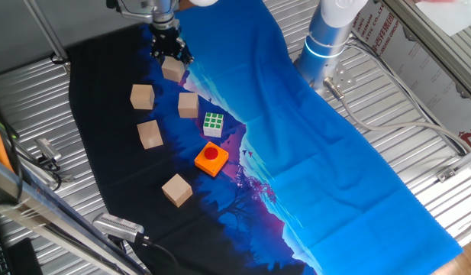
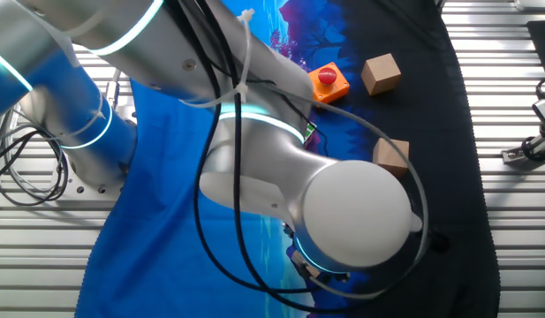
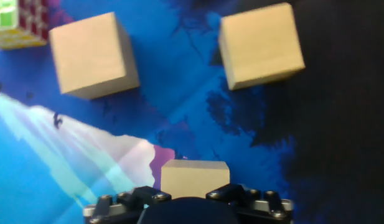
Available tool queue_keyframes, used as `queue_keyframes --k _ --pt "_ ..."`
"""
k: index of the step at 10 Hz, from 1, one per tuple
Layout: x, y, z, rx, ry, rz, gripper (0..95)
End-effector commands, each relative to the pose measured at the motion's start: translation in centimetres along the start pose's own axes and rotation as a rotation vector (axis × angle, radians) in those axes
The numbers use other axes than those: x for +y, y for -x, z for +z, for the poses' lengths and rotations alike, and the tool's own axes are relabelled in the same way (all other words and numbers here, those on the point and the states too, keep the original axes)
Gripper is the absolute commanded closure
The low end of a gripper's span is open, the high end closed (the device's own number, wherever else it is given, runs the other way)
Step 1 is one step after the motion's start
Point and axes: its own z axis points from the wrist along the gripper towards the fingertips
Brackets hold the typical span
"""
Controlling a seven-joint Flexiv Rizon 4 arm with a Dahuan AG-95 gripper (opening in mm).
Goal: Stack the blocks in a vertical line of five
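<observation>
- The gripper (image 1: 169,55) sits at the top of one fixed view, at about 11 o'clock on the cloth, black fingers pointing down around a wooden block (image 1: 173,69).
- In the hand view that block (image 3: 195,178) shows at the bottom edge, right against the gripper (image 3: 190,198) body; the fingertips themselves are out of sight (so how far open the fingers are, and whether it is lifted or resting, I cannot tell).
- Four more light-tan blocks lie loose on the dark part of the cloth, none stacked.
- One block (image 1: 142,96) is at 8 o'clock from the one at the gripper, another (image 1: 188,105) at 5 o'clock from it; both fill the top of the hand view, (image 3: 261,45) and (image 3: 94,55).
- A third block (image 1: 150,134) lies at 6 o'clock from the first loose one, and a fourth (image 1: 176,189) sits well apart, nearest the bottom.
- The green-and-white puzzle cube (image 1: 213,124) stands just at 4 o'clock of the middle block; the orange block with a red button (image 1: 211,158) is directly below it.
- In the other fixed view the arm (image 2: 281,168) hides most of the scene; only two blocks, (image 2: 381,72) and (image 2: 391,155), and the orange button block (image 2: 329,81) peek out.
- The blue-and-black printed cloth (image 1: 334,168) covers a ribbed metal table (image 1: 29,99).
</observation>
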Motion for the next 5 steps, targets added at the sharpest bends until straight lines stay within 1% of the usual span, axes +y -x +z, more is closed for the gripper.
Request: queue_keyframes --k 1,2,3,5 --pt "-0.17 -0.04 0.53 -0.011 0.005 0.212 19.0" --pt "-0.26 -0.04 0.97 -0.008 0.003 0.219 38.0" --pt "-0.30 -0.05 1.15 -0.004 -0.003 0.222 95.0" --pt "-0.30 -0.07 1.14 0.002 -0.006 0.216 95.0"
